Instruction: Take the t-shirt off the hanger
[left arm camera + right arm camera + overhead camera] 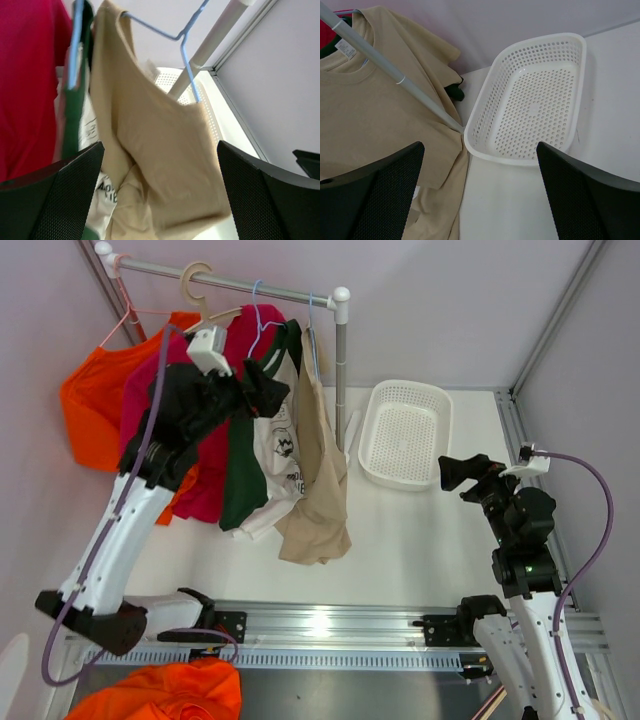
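While the left arm stretches up toward the rail, the left gripper stands wide open and empty just beside the beige t-shirt, which hangs on a blue hanger at the rail's right end. The right arm is folded upright over the worktop, the right gripper wide open, holding nothing, near the white basket.

Rail: far left, running across above the table, post at its right end.
Garments: hanging in a row along the rail.
T-shirt: last on the right, on its hanger, just beside the post.
Basket: on the table, right of the post.
Left gripper: up at the row, left of the t-shirt.
Right gripper: near side of the basket.
Cloth heap: near left, below the table edge.
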`<state>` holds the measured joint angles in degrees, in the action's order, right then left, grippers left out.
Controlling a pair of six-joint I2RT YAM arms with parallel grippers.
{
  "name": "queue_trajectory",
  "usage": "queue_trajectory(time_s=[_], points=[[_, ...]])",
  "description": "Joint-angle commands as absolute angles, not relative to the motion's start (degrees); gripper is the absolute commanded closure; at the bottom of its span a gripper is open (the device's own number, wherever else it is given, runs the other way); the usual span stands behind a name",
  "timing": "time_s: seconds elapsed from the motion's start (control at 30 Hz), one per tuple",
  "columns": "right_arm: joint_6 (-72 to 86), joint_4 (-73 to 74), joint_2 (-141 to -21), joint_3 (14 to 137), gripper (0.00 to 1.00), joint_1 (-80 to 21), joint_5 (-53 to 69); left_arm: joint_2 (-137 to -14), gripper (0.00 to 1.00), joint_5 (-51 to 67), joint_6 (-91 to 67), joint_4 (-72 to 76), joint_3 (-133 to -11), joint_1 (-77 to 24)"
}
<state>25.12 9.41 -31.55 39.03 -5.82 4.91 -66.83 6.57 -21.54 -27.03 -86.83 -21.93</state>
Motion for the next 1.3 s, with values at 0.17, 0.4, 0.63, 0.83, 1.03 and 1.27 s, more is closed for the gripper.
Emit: queue_trajectory(time_s=[0.17, 0.4, 0.63, 0.83, 1.03, 1.27], points=[[23.82, 9.40, -32.08, 41.31, 0.01, -6.06, 4.92, -79.71, 0.03, -4.13, -21.80, -27.86, -102.82, -29.97], [23.64, 9.32, -32.34, 41.40, 0.00, -6.15, 4.57, -87.09, 0.14, -9.83, -21.09, -28.48, -110.48, -30.23], [23.29, 9.76, -32.08, 41.57, 0.01, -6.06, 3.87, -94.47, 0.21, -12.66, -17.76, -25.58, -114.95, -31.11], [23.29, 9.93, -32.08, 41.66, 0.01, -6.06, 3.52, -99.57, 0.22, -11.78, -17.49, -25.93, -121.63, -31.38], [23.38, 10.02, -31.99, 41.57, 0.01, -6.06, 3.43, -102.13, 0.52, -14.41, -15.65, -25.23, -124.98, -31.99], [23.55, 10.02, -31.99, 41.48, 0.01, -6.06, 3.52, -102.30, 0.96, -21.08, -4.51, -14.96, -120.51, -35.68]])
